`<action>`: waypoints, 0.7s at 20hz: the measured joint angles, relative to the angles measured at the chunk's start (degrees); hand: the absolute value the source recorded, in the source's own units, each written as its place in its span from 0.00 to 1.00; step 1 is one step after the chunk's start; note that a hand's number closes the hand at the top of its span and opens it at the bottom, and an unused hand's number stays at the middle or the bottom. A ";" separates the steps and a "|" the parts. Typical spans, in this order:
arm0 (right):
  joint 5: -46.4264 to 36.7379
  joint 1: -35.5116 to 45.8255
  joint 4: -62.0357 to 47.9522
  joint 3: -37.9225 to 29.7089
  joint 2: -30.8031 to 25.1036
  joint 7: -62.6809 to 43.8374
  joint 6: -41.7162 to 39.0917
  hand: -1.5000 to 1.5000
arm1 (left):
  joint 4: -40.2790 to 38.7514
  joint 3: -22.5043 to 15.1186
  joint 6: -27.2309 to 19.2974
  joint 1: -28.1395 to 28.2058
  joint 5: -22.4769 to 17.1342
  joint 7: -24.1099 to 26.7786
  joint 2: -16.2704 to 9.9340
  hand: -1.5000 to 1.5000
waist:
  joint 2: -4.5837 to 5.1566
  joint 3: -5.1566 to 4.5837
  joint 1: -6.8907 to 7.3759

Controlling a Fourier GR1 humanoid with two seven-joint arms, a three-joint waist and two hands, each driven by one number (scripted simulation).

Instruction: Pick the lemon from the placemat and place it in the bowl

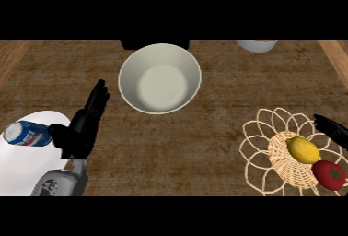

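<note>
While the brown counter [204, 147] spreads under everything, we see the white bowl [160, 78] standing near its far middle, a white plate [24, 161] at the left with a blue can [27, 134] lying on it, and a woven placemat [272, 147] at the right. Our left hand [81, 126] is released, fingers straight and pointing away, just beside the can, while of our right hand [333, 129] only dark fingers show at the right edge, and we cannot tell their state. On the placemat the lemon [302, 150] lies touching a red tomato [329, 175].
</note>
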State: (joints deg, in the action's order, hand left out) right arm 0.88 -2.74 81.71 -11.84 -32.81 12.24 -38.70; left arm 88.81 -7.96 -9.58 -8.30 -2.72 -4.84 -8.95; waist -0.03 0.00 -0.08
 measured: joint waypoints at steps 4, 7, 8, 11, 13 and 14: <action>-2.81 2.08 -4.04 -0.26 1.53 1.93 -0.57 0.00 | -0.63 1.60 2.14 0.71 -0.23 1.37 0.07 0.50 | 0.02 -0.01 0.08; -4.97 3.00 -6.19 -0.49 2.84 3.58 -0.50 0.00 | -2.23 2.42 2.72 0.06 0.39 2.26 0.97 0.50 | 0.03 0.00 0.06; -6.07 3.16 -7.39 -0.72 2.91 4.88 -0.28 0.00 | -2.78 2.53 2.86 -0.26 0.61 2.35 1.34 0.50 | 0.03 0.01 0.07; -10.28 4.27 -10.06 -0.28 3.20 7.02 2.23 0.00 | -0.97 2.00 2.61 -0.10 1.50 0.55 1.98 0.50 | 0.03 0.01 0.17; -13.49 4.65 -10.63 0.69 3.89 7.23 5.16 0.00 | -0.79 1.74 2.45 -0.01 1.97 0.24 2.33 0.50 | 0.04 0.01 0.20; -14.90 4.47 -10.59 1.22 4.30 7.40 6.26 0.00 | -0.89 2.08 2.72 -0.16 1.92 0.25 2.23 0.50 | 0.03 0.01 0.17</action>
State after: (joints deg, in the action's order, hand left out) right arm -14.03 1.73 71.12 -10.62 -28.51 19.64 -32.44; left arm 87.92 -5.87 -6.86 -8.46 -0.80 -4.59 -6.72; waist 0.01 0.01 0.09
